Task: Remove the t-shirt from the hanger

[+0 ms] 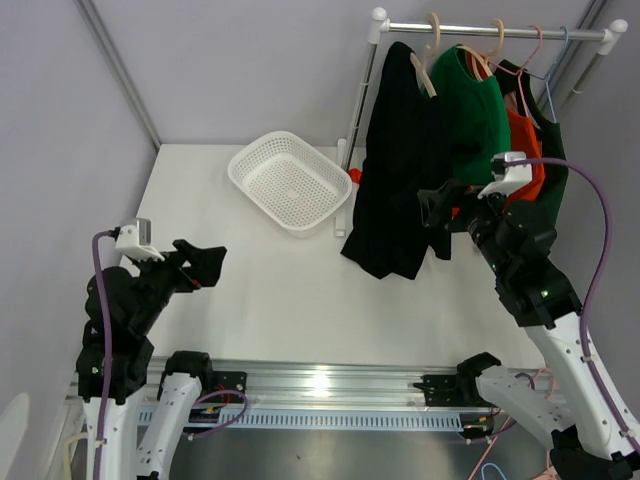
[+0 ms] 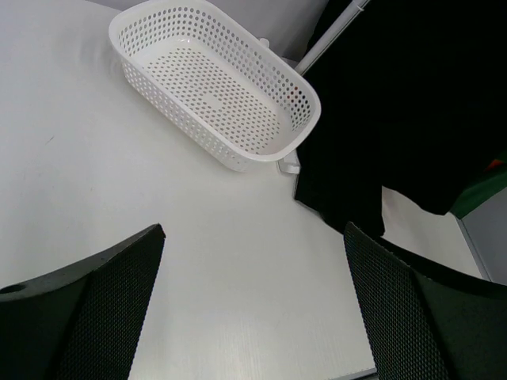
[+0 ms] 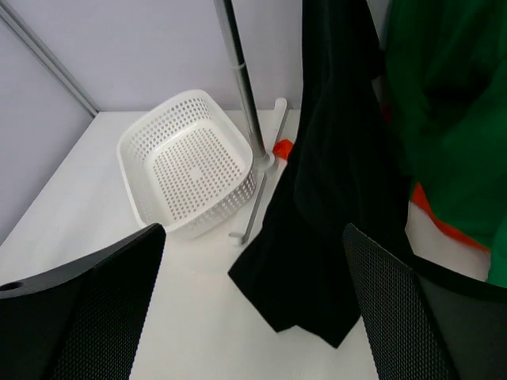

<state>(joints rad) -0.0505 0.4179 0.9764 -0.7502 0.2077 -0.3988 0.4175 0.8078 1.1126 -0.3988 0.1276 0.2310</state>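
Note:
A black t-shirt (image 1: 395, 170) hangs from a wooden hanger (image 1: 424, 62) at the left end of the rail, its hem reaching the table. It also shows in the left wrist view (image 2: 396, 111) and the right wrist view (image 3: 333, 214). A green t-shirt (image 1: 475, 110) hangs beside it on the right, with an orange one (image 1: 525, 150) behind. My right gripper (image 1: 438, 215) is open and empty, just right of the black shirt's lower part. My left gripper (image 1: 205, 265) is open and empty, high over the table at the left.
A white perforated basket (image 1: 290, 182) lies on the table left of the rack's upright pole (image 1: 358, 100). The rail (image 1: 495, 32) carries several hangers. The rack's foot (image 3: 257, 202) lies on the table by the basket. Grey walls enclose the table.

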